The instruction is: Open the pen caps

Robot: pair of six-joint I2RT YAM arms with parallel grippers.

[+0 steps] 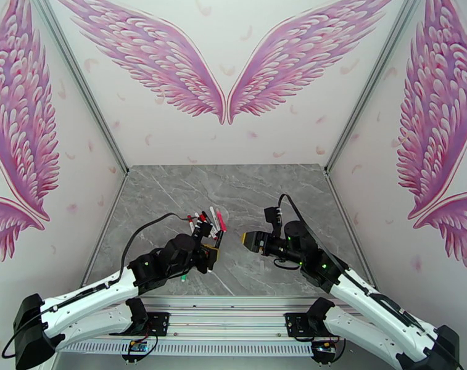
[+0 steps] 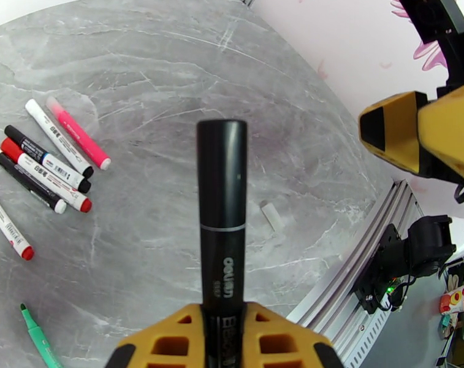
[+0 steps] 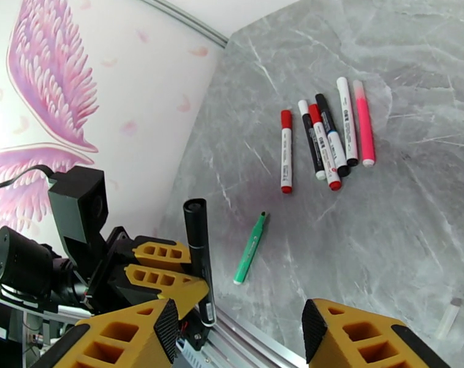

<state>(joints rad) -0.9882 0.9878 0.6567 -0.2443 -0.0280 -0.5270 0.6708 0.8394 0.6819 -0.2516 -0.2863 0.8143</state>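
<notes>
The left fingers (image 2: 164,346) are clenched on a black pen (image 2: 222,253) above the desk (image 2: 170,81), its cap (image 2: 222,173) aimed across the line of the right fingers (image 3: 354,333), which are spread wide and apart from it. If these close off-centre or tug at an angle, the pen may slip from the left grasp with its cap on.

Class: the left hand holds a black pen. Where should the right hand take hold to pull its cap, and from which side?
On the black pen, grip the cap, the free length past the seam ring, clear of the left hand. Bring the open right hand in from the robot's right, pinching across it.
</notes>
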